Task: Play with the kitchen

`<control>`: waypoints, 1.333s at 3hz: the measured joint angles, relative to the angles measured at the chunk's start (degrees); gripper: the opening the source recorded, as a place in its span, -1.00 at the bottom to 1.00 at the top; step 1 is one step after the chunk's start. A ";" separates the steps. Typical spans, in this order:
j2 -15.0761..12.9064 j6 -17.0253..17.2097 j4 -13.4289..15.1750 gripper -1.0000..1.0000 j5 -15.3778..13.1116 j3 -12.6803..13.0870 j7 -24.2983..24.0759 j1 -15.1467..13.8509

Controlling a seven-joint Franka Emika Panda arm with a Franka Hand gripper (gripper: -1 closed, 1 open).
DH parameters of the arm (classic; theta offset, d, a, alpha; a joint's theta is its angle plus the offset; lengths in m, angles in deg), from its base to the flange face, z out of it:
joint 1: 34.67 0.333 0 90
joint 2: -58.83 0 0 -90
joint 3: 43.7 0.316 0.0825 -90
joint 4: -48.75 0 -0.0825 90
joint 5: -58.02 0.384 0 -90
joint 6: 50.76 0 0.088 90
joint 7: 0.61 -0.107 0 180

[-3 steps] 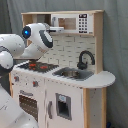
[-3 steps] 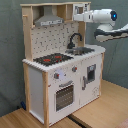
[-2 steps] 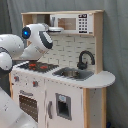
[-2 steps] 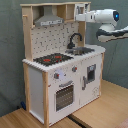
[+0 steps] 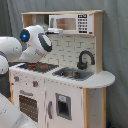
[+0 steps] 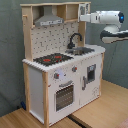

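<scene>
End effector by kitchen microwave

This looks like a robot lab: a toy kitchen stands on a wooden worktop before a plain grey curtain, beside a white robot arm.

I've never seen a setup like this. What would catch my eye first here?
Probably the toy kitchen, white and light wood, filling the middle of both exterior views. Its red-ringed hob sits beside a sink with a curved black faucet. Then the white robot arm, reaching in near the top shelf at the second exterior view's right.
</scene>
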 joint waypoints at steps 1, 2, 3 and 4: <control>1.18 -0.59 -0.04 -1.00 0.03 -0.98 -0.25 1.86; 1.56 -0.45 -0.21 1.00 0.06 -0.98 -0.38 2.32; 3.62 0.78 -0.45 1.00 0.15 -1.06 -1.16 4.15; 5.92 1.61 -4.45 1.00 0.15 1.32 -4.03 5.29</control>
